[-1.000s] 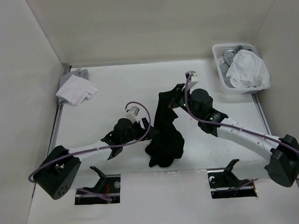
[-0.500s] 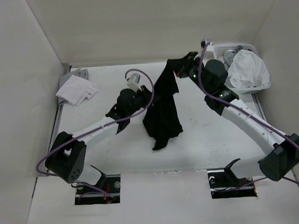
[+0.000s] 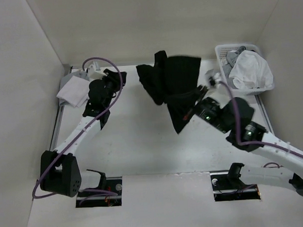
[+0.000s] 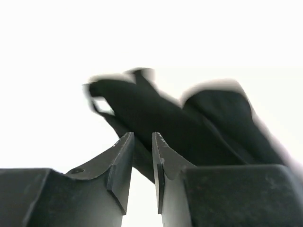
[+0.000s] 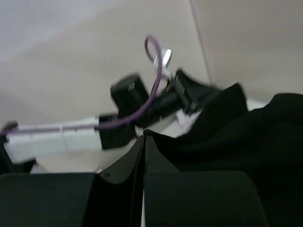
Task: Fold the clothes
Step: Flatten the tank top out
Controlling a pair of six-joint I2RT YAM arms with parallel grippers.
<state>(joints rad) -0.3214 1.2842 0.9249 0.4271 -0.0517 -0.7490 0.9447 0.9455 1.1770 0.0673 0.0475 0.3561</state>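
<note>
Holds the black T-shirt (image 3: 172, 81) aloft in the right gripper (image 5: 143, 137), jaws pressed together on a fold of its fabric. Lifts it above the far middle of the table (image 3: 138, 149), spread wide at the top and narrowing to a tail beside the right wrist. Shows the left gripper (image 4: 143, 138) with only a narrow slit between its fingers and nothing in it, apart from the shirt and just beside the white folded cloth pile (image 3: 75, 91) in the far left corner. Places the basket (image 3: 221, 65) of white and grey garments (image 3: 250, 71) in the far right corner, near the shirt's right edge. Leaves bare tabletop between the 2 arms down to the near edge, with walls (image 3: 137, 28) close along the left, right and far sides. Compared with 0.5 s before, sets the left gripper well off to the left instead of against the shirt's left edge, carries the shirt higher and wider, and drops the right forearm from beside the basket toward mid-table
</note>
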